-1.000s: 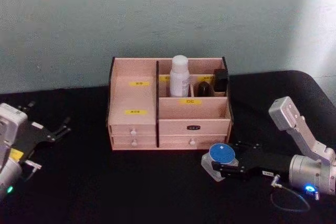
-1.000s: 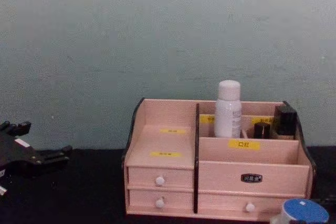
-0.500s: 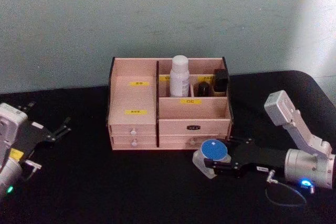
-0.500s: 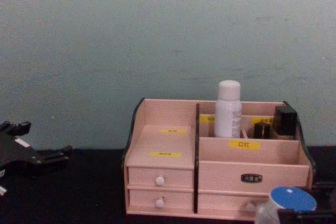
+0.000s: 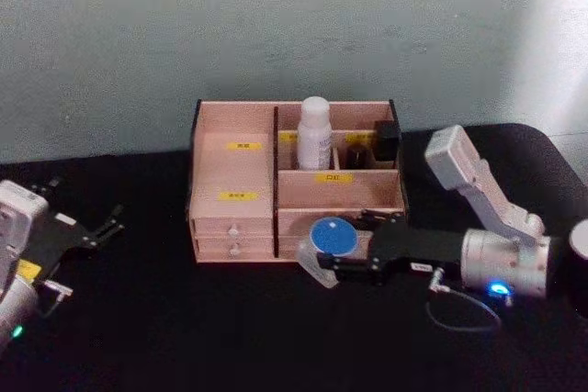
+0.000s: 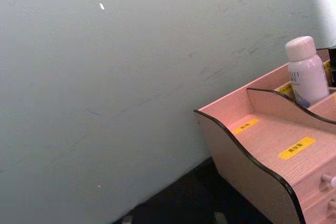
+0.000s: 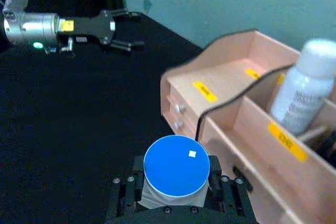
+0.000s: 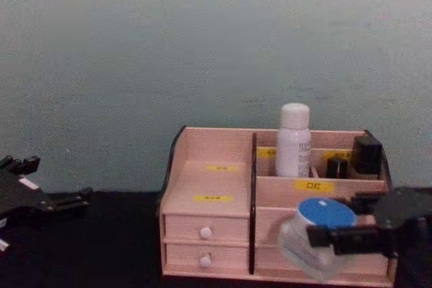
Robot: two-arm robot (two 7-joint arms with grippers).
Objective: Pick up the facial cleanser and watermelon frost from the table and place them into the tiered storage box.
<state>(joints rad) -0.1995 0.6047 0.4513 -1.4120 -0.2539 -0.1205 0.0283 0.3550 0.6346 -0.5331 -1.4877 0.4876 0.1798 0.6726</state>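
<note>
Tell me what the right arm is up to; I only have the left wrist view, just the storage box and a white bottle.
Observer: The right gripper is shut on a blue-lidded jar, lid up.
Operator: Where, relative to the box?
Observer: Close in front of the tiered storage box, by its right-hand drawers and below its open compartments.
Operator: And the left gripper?
Observer: The left gripper is open, parked over the left side of the table, apart from the box.

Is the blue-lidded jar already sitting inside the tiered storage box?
No, the right gripper holds the blue-lidded jar in front of the tiered storage box, by its drawers.
</note>
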